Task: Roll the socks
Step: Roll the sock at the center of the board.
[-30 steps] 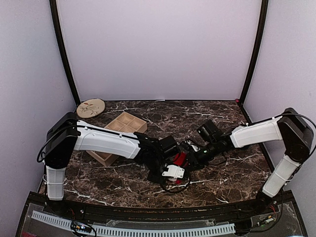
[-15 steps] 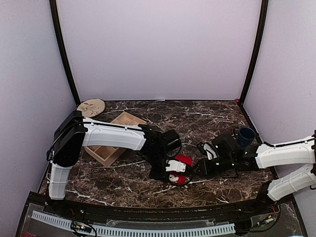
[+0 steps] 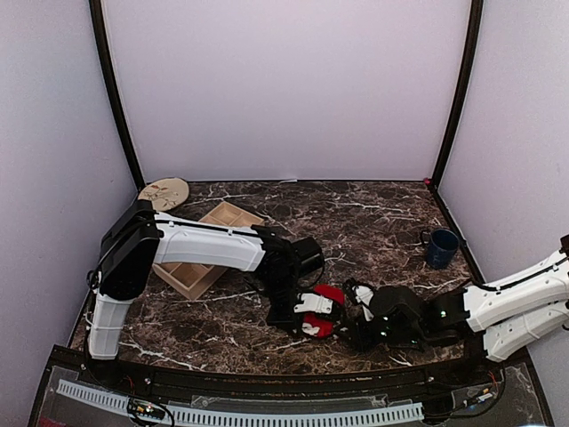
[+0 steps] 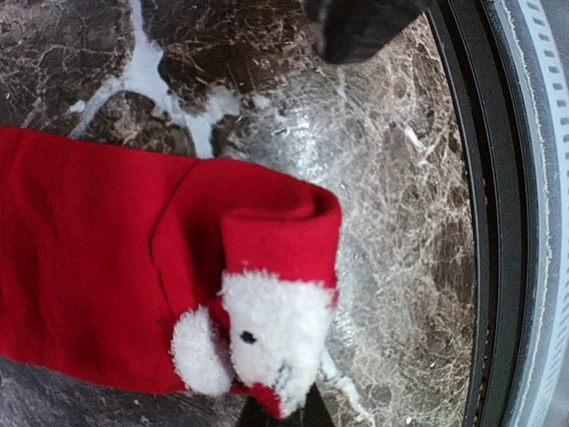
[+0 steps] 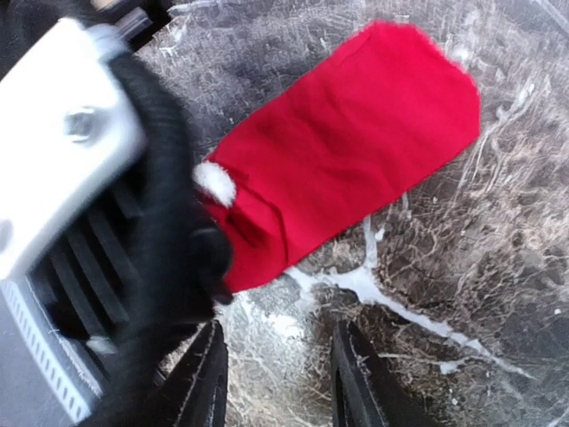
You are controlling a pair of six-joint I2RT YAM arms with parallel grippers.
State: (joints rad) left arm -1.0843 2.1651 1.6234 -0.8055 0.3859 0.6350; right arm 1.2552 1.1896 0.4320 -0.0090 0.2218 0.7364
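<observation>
A red sock (image 4: 107,267) lies flat on the marble table, its cuff end folded over and carrying a fluffy white patch (image 4: 267,334). My left gripper (image 4: 277,411) is shut on that folded end, at the sock's edge just below the patch. In the top view the red sock (image 3: 331,295) lies at the table's middle front with the left gripper (image 3: 311,316) on it. My right gripper (image 5: 280,374) is open over bare marble, a little short of the red sock (image 5: 356,151) and touching nothing. It lies low to the sock's right (image 3: 353,331).
A wooden compartment tray (image 3: 213,245) stands at the left behind the left arm. A round wooden disc (image 3: 164,193) lies in the far left corner. A blue mug (image 3: 441,246) stands at the right. The table's black front rail (image 4: 498,222) runs close by the sock.
The right arm has swung towards the near edge, uncovering the mug, and its jaws now stand clear of the sock. The left gripper shifted the sock's end slightly nearer.
</observation>
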